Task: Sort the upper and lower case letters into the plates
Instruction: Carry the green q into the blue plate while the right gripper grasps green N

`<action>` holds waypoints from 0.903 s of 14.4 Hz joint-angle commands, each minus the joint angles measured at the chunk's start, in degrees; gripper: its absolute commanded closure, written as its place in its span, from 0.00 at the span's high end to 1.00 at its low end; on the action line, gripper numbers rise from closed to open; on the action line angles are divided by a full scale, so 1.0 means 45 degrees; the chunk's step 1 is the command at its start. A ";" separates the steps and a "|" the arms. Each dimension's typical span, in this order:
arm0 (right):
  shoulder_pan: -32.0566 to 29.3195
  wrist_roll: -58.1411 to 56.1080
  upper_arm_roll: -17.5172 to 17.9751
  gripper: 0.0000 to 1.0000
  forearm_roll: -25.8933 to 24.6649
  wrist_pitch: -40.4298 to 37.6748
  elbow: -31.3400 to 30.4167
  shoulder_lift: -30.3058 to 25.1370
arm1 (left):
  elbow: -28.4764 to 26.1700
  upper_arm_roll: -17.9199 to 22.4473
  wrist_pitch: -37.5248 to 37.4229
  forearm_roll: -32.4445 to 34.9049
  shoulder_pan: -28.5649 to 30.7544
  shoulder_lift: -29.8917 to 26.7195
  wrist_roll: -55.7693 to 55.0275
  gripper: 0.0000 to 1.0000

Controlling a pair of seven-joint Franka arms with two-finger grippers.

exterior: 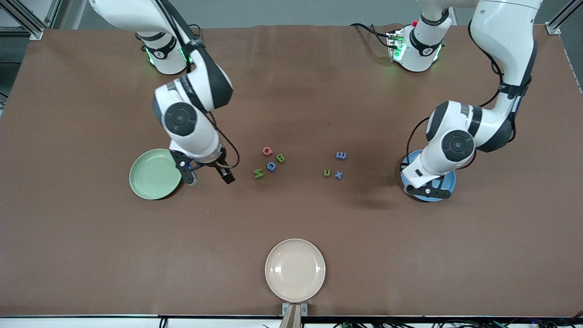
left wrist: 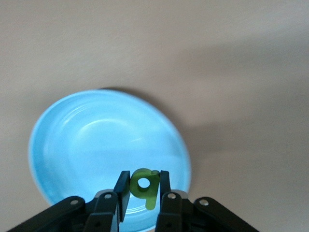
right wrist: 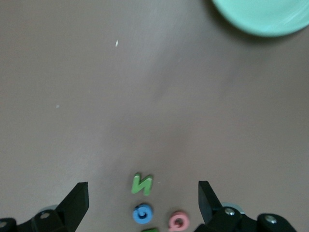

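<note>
A cream-beige plate (exterior: pixel 295 270) sits nearest the front camera on the brown tabletop (exterior: pixel 91 250), at mid-width. Farther back, the pale green plate (exterior: pixel 155 173) lies toward the right arm's end and the blue plate (exterior: pixel 449 183) toward the left arm's end. The right gripper (exterior: pixel 207 175) hangs over the tabletop just beside the green plate, jaws spread wide with nothing between them. The left gripper (left wrist: pixel 143 189) hovers over the blue plate (left wrist: pixel 96 145), jaws closed on a green letter "q" (left wrist: pixel 145 186).

Between the plates lie two clusters. Toward the right arm: green "N" (exterior: pixel 258 173), blue "G" (exterior: pixel 271 166), green "B" (exterior: pixel 280 158) and, farthest, red "Q" (exterior: pixel 267 151). Toward the left arm: green "u" (exterior: pixel 327 172), blue "x" (exterior: pixel 338 174) and, farther, blue "E" (exterior: pixel 341 155).
</note>
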 commanded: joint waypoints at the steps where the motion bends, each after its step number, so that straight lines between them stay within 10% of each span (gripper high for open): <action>1: 0.0650 0.1088 -0.0128 1.00 0.0182 0.1573 -0.0900 0.0224 | -0.1266 -0.0108 0.0992 0.0509 0.0823 -0.0663 0.0236 0.08; 13: 0.1590 0.2771 -0.0147 0.88 0.0027 0.3023 -0.0101 0.2764 | -0.2011 -0.0088 0.3222 0.1389 0.2272 0.0313 0.1135 0.08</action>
